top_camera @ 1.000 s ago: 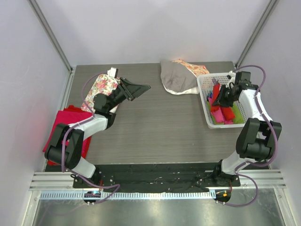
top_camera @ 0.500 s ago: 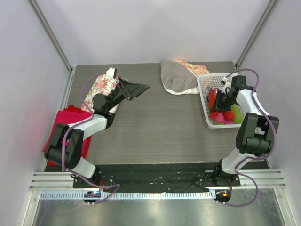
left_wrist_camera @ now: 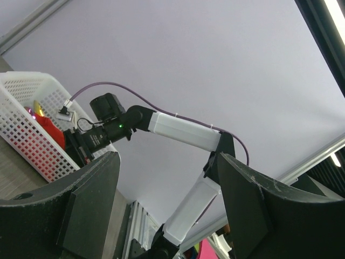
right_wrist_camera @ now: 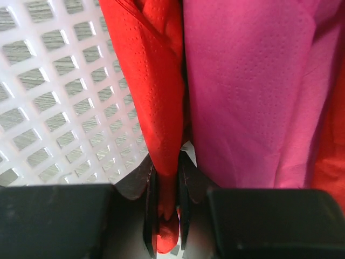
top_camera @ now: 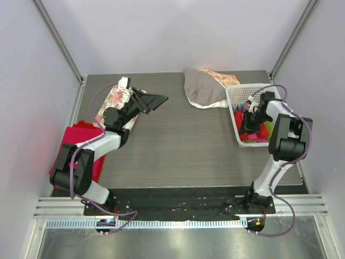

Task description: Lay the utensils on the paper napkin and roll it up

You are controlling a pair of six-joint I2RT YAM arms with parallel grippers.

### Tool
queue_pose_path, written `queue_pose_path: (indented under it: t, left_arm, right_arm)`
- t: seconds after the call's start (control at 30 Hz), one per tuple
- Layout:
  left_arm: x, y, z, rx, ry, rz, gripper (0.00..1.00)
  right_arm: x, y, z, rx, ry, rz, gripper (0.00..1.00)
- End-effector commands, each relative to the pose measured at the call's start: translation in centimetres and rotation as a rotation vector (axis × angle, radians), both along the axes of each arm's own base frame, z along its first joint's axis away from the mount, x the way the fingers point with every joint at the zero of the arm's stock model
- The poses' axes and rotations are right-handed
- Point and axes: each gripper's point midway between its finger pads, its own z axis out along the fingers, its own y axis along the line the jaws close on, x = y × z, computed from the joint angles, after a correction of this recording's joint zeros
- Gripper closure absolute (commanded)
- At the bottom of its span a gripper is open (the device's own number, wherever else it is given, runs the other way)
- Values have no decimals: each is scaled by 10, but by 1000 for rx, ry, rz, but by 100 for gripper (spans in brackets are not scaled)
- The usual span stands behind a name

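Risk no. 1 is the pinch itself: right hand (right_wrist_camera: 166, 216) sits down in the white basket (top_camera: 233, 98) at abt 3 o'clock on the tabletop (top_camera: 183, 143). Its fingers are pressed nearly together on the lower edge of the paper napkin (right_wrist_camera: 159, 81), w/ only a thin strip of red paper betw. the pads. Thin paper on so narrow a bite could tear or slide out if lowered fast, esp. if the sheet drags on the basket mesh just at its 9 o'clock side in the wrist view. Risk no. 2: pink napkin (right_wrist_camera: 242, 97) lies touching the red one along its 3 o'clock side. Friction betw. the two may carry the pink one along too, and I can't tell whether the fingers hold one layer or several. Risk no. 3: basket looks light, so a snag on its wall could tip or shift it. Left hand (top_camera: 152, 100) is well apart at abt 10 o'clock, raised above the floral cloth (top_camera: 116, 100), fingers spread wide & holding nothing, so it gives no help steadying the basket. A slow, straight release looks the safer call.
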Motion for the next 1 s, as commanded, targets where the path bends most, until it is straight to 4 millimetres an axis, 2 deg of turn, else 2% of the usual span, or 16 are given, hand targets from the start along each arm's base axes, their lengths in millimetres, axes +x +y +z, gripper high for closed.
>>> queue_pose_path:
  t: [0.0,0.13,0.17,0.23,0.27,0.4,0.97]
  left_arm:
    - [-32,12,47,-91,-253,-1,23]
    - [-30,11,45,-90,-245,-4,23]
    - [-29,11,44,-89,-244,-4,23]
    - [-27,10,42,-88,-236,-2,23]
    - [-27,10,42,-88,-235,-4,23]
    - [-26,9,39,-87,-224,-10,23]
    - [-23,9,35,-85,-212,-4,23]
  right_arm:
    - [11,-6,3,-8,-7,-21,99]
    - [10,-5,-1,24,31,-48,90]
    - [10,-6,-2,17,38,-55,79]
    - [9,-11,-3,-11,50,-73,70]
    - [8,-13,-2,-19,50,-79,62]
    - [8,-18,5,-50,35,-104,50]
    - [23,-25,46,-87,-76,-127,32]
